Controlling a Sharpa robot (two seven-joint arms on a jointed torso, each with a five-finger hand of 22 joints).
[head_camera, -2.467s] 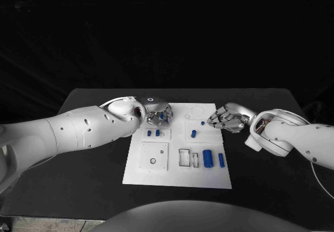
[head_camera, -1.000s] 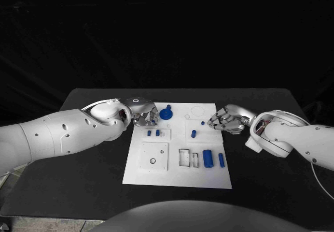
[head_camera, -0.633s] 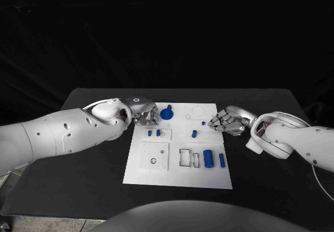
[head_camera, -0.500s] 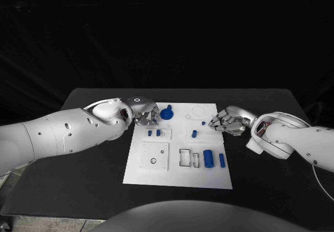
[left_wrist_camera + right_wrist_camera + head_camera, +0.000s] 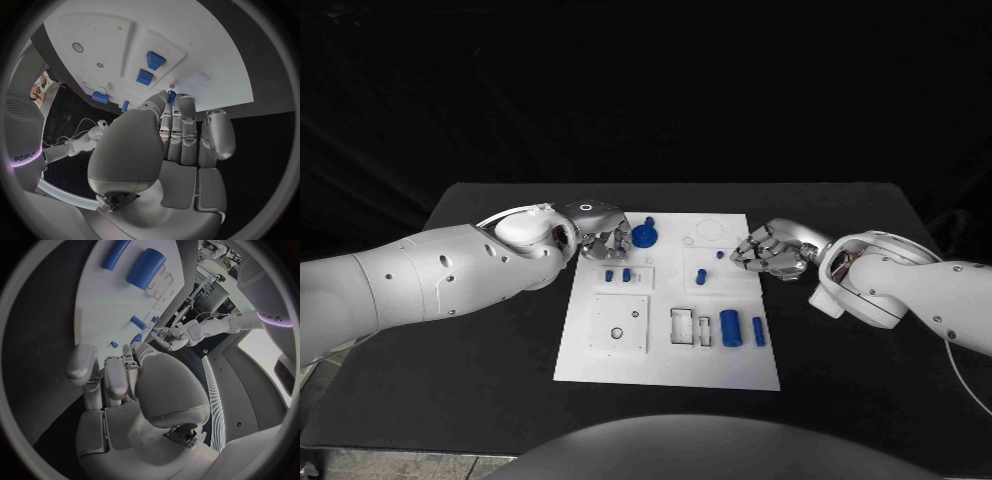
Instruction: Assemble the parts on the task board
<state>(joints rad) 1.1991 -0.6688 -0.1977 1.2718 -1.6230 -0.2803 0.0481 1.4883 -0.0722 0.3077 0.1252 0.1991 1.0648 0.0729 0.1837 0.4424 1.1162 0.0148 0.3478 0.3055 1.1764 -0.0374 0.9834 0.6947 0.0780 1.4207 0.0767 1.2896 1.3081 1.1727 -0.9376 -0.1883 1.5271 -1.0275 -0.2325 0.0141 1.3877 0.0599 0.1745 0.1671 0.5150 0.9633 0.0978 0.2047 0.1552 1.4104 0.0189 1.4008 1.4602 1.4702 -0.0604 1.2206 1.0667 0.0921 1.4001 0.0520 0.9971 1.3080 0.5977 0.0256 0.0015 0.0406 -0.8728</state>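
Near edge of board: the white task board (image 5: 668,360) lies flat in the middle of the black table (image 5: 473,340); you will find its nearest strip bare.
Front parts: a thick blue cylinder (image 5: 730,323) and a thinner blue rod (image 5: 759,331) lie side by side on the board's right half, just beside two small open slots. Judge them light, rigid and smooth, likely to roll; take each across its middle.
Middle parts: two small blue blocks (image 5: 617,274) sit in a raised panel on the left half, and a small blue peg (image 5: 701,276) stands right of them. They look too small for a full grasp; pinch by fingertips.
Far part: a blue round piece with a stub (image 5: 646,235) rests near the board's far left corner, touching or just beside the left fingers. Hold it by the rim.
Left hand (image 5: 603,236): fingers drawn close together at the round piece; you cannot tell from these views whether it grips it.
Right hand (image 5: 773,250): curled in at the board's right edge, nothing seen in it.
Writing: "edieus" reads on the robot's main casing (image 5: 28,158) in the left wrist view; none legible on the board or parts.
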